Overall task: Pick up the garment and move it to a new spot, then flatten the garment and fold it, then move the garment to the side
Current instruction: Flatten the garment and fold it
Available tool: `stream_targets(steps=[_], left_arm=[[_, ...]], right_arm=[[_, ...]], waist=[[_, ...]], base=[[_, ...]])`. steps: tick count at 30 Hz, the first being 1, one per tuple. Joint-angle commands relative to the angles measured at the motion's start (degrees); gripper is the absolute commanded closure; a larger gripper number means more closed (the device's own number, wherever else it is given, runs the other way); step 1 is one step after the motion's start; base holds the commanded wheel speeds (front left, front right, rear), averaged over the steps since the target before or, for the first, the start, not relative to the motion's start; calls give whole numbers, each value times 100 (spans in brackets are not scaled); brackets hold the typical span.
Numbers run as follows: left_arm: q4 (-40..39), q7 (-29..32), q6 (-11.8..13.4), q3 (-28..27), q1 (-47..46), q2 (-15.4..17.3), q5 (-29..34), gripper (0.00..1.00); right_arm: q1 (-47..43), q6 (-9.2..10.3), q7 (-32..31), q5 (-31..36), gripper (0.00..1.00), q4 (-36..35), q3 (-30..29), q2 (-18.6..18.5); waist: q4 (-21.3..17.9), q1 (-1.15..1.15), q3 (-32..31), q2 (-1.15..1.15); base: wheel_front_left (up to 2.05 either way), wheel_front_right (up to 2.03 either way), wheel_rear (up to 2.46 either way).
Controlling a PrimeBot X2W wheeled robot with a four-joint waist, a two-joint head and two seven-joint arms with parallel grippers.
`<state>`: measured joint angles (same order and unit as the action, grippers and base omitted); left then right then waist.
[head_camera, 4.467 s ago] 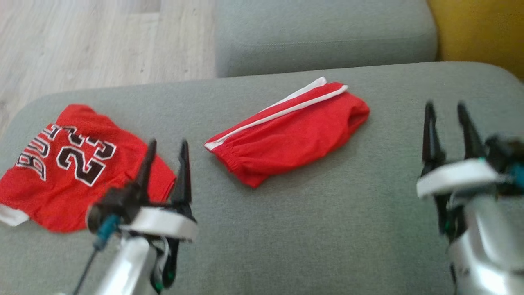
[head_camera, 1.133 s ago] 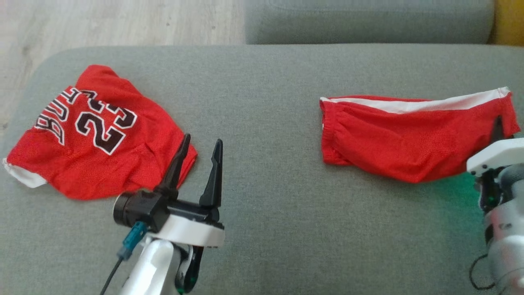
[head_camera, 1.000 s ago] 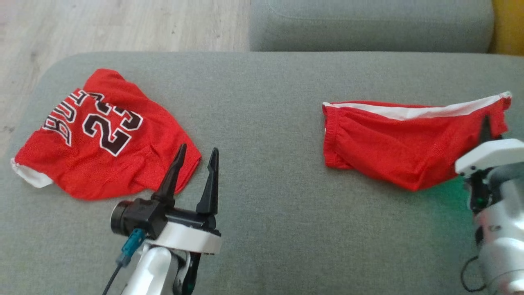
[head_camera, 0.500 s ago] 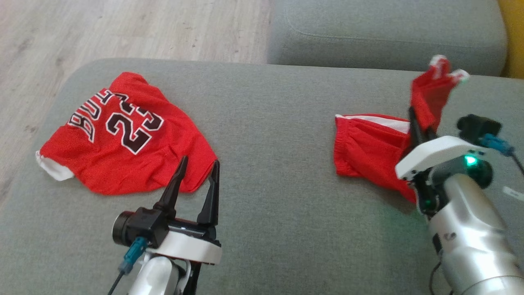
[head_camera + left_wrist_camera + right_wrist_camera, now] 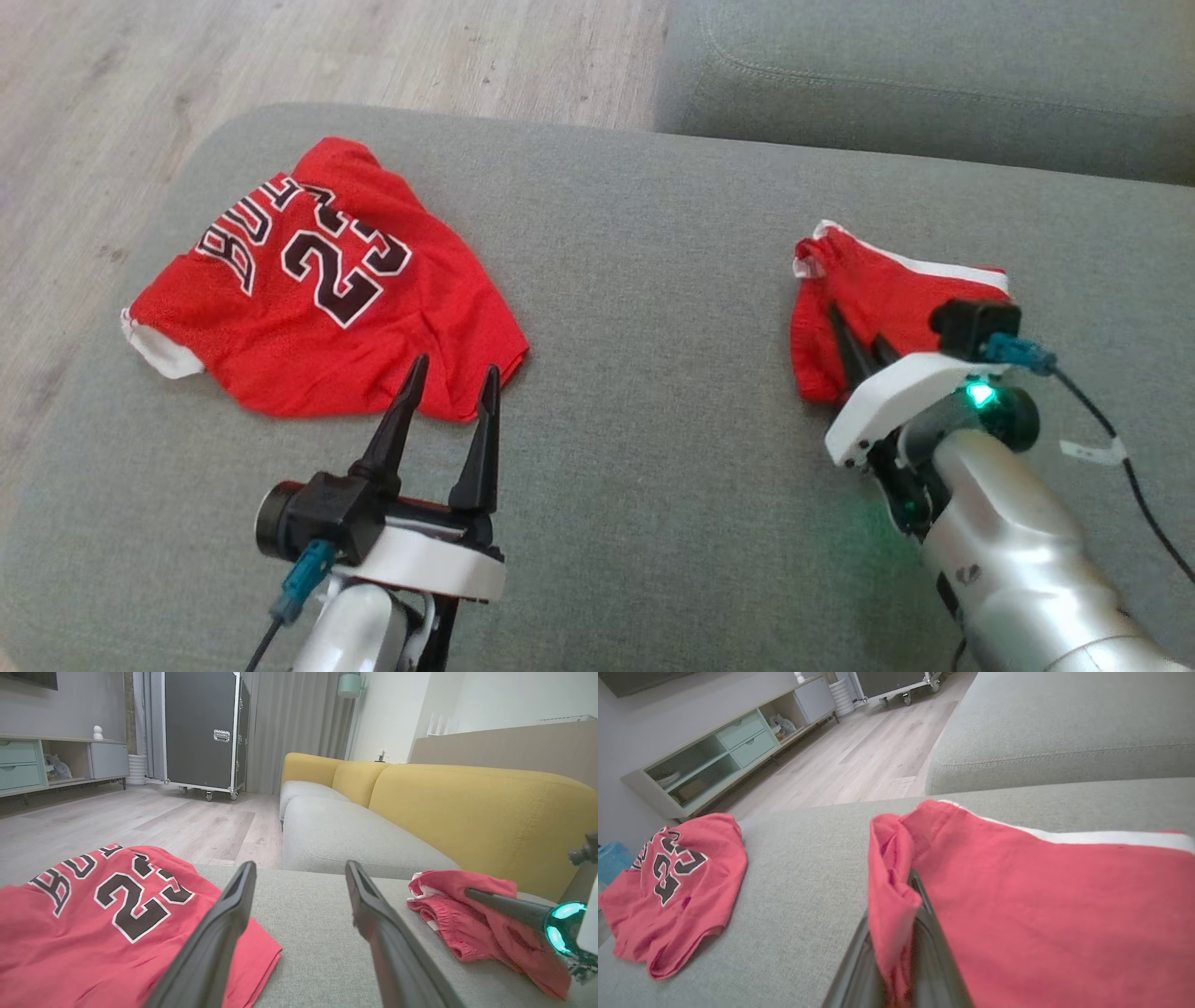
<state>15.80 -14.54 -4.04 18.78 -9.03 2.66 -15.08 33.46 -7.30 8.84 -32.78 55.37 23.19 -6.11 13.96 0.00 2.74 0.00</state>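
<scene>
Red shorts pinched in the right gripper, part-folded on a grey couch seat.
Right gripper: clamped tight on a doubled edge of the shorts, the rest lying bunched just ahead of its fingers and trailing to its right, white stripe along the far edge; long axis judged crosswise to the fingers. Left gripper: spread wide, holding nothing, well apart to the left, tips near the hem of a red numbered jersey. Right arm is the nearer.
</scene>
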Motion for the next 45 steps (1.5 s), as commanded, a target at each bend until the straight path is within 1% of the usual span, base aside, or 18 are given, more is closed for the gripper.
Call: stream_targets(steps=[1, 5, 6, 7, 14, 16, 18, 19, 21, 22, 24, 27, 31, 34, 37, 40, 41, 45], left_arm=[[-196, -46, 35, -179, -202, 21, -40, 0], [-216, -46, 56, -305, -199, 21, -122, 0], [-213, -46, 53, -353, -204, 23, -108, 0], [-211, -46, 46, -400, -210, 29, -88, 0], [-234, -46, -3, -686, -209, 53, 0, 0], [-251, -46, -26, -727, -194, 50, 19, 0], [-280, -46, -45, -765, -185, 47, 33, 0], [-310, -46, -62, -774, -183, 46, 50, 0], [-412, -46, -101, -796, -164, 44, 91, 0], [-412, -46, -101, -796, -164, 44, 91, 0], [-516, -46, -107, -853, -111, 40, 101, 0], [-600, -46, -117, -861, -64, 32, 112, 0], [-600, -46, -132, -831, -57, 26, 129, 0], [-590, -46, -108, -851, -46, 24, 104, 0], [-589, -46, -71, -844, 0, 23, 27, 0], [-604, -46, -33, -852, 78, 23, 11, 0], [-618, -46, -9, -860, 117, 22, -8, 0], [-665, -46, 23, -833, 257, 22, -4, 0]], right_arm=[[181, -19, 82, -106, 100, -70, 212, 100], [173, -19, 69, -209, 100, 141, 663, 161], [186, -19, 128, -206, 28, 181, 763, 173], [189, -19, 157, -244, 0, 221, 843, 194], [190, -19, 386, -573, 0, 128, 1386, 294], [224, -19, 482, -645, 0, 54, 1409, 283], [317, -19, 564, -623, 0, 3, 1302, 145], [394, -19, 590, -447, 0, 32, 1248, 0], [516, -19, 609, -152, 0, -65, 838, -190], [516, -19, 609, -152, 0, -65, 838, -190], [476, -19, 612, 249, 0, -375, 313, -330], [149, -19, 614, 997, 0, -986, -524, -439], [-492, -19, 615, 1879, 0, -1899, -1567, -284], [-1026, -19, 615, 2381, 0, -2583, -2136, -20], [-1554, -19, 615, 2754, 0, -3162, -2488, 189], [-2009, -19, 615, 2978, 0, -3652, -2629, 295], [-2138, -19, 615, 2965, 0, -3771, -2671, 310], [-2495, -19, 615, 2516, 0, -4060, -2665, 320]], waist=[[0, 0, 22, 0], [-81, 0, 25, 0], [-112, 0, 19, 0], [-145, 0, 5, 0], [-486, 0, -146, 0], [-600, 0, -202, 0], [-725, 0, -245, 0], [-795, 0, -265, 0], [-955, 0, -285, 0], [-955, 0, -285, 0], [-1097, 0, -314, 0], [-1252, 0, -330, 0], [-1462, 0, -335, 0], [-1608, 0, -316, 0], [-1713, 0, -292, 0], [-1788, 0, -266, 0], [-1807, 0, -257, 0], [-1835, 0, -227, 0]], base=[[0, 0, 0], [0, 0, 0], [0, 0, 0], [0, 0, 0], [0, 0, 0], [0, 0, 0], [0, 0, 0], [0, 0, 0], [0, 0, 0], [0, 0, 0], [0, 0, 0], [0, 0, 0], [0, 0, 0], [0, 0, 0], [0, 0, 0], [0, 0, 0], [0, 0, 0], [0, 0, 0]])
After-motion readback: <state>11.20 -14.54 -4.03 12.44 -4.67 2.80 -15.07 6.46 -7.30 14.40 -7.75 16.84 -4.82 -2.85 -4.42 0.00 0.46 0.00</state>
